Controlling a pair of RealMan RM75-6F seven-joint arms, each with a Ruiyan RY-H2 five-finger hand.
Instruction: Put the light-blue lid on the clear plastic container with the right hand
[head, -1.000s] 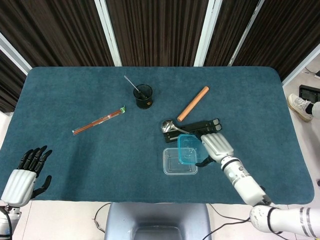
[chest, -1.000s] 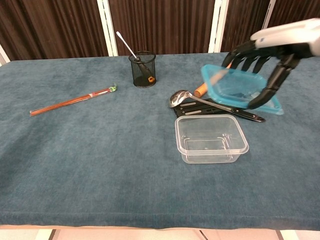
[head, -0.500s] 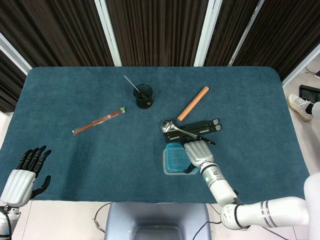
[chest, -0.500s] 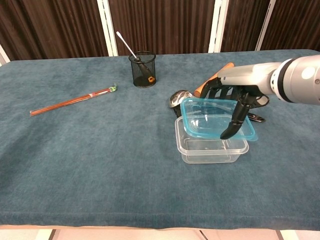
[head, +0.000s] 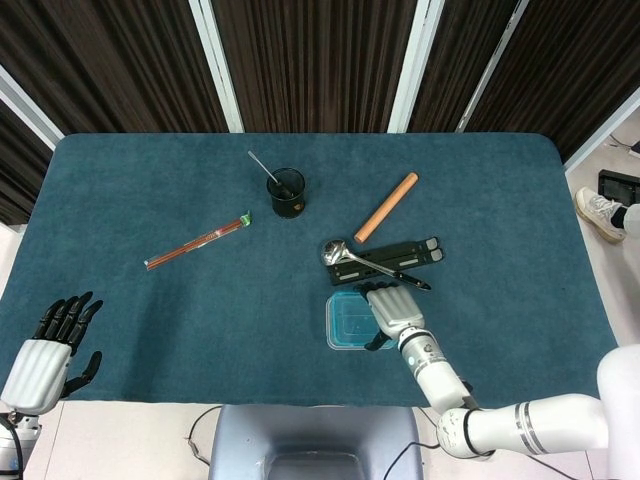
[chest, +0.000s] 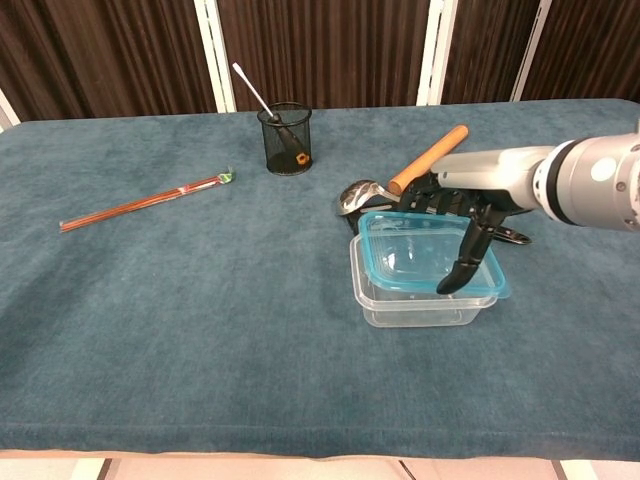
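Observation:
The light-blue lid (chest: 420, 253) (head: 352, 318) lies on top of the clear plastic container (chest: 415, 305), shifted a little to the right so its right edge overhangs. My right hand (chest: 462, 215) (head: 393, 311) grips the lid's right side, fingers over its far edge and thumb down at its front corner. In the head view the lid covers most of the container (head: 332, 342). My left hand (head: 48, 352) hovers open over the table's front left corner, holding nothing; the chest view does not show it.
Just behind the container lie a metal ladle (chest: 362, 194) and a black utensil (head: 392, 257), with a wooden rolling pin (chest: 428, 159) beyond. A black mesh cup (chest: 285, 139) with a utensil stands further back. A red stick (chest: 140, 202) lies at the left.
My right hand has lowered the lid from above and to the right of the container down onto its top. The left hand has stayed where it was.

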